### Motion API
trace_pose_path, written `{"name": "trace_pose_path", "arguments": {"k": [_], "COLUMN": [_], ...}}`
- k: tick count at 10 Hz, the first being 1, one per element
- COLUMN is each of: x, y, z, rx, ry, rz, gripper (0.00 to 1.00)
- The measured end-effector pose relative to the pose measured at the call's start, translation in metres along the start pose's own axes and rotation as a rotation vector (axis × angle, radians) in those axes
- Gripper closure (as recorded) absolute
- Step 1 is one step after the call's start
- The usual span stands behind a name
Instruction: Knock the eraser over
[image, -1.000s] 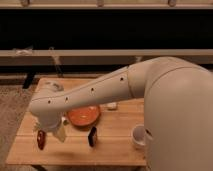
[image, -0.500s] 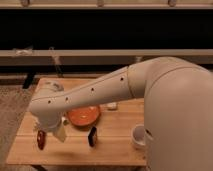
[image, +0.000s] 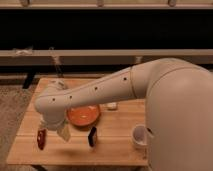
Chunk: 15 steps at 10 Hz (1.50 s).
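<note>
Only a small move is showing since a moment ago: the big white robot arm has edged its pincer slightly to the right across the light wooden tabletop, and nothing on it is shifting.

The pincer is hanging low at the end of that arm, just beside the dark red oval object and by the near rim of the round orange dish. Whether the pincer is spread or pressed together, there is no telling from here.

The small black rectangular eraser is standing upright on its end near the front edge, just in front of the orange dish, between the pincer and the white cup. A clear gap is showing between pincer and eraser, so nothing is touching it.

By the look of it the task is sitting at the approach stage. The arm is lined up low and close, but the knock itself is not yet done, so the sideways push that would tip the eraser flat is what is left.
</note>
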Motion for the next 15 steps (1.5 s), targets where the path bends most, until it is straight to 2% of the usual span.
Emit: {"name": "trace_pose_path", "arguments": {"k": [4,5,6,8,11,15], "x": [0.052,0.056,0.057,0.058,0.052,0.051], "y": [0.056,0.063,0.069,0.098,0.128,0.131], "z": [-0.005,-0.004,-0.003,-0.004,-0.014,-0.017], "rx": [-0.026,-0.033,-0.035,-0.05,-0.084,-0.09], "ry": [0.025,0.031,0.033,0.044,0.065,0.07], "rz": [0.075,0.086,0.1,0.151,0.2,0.206], "gripper": [0.2,0.2,0.2,0.2,0.2,0.2]}}
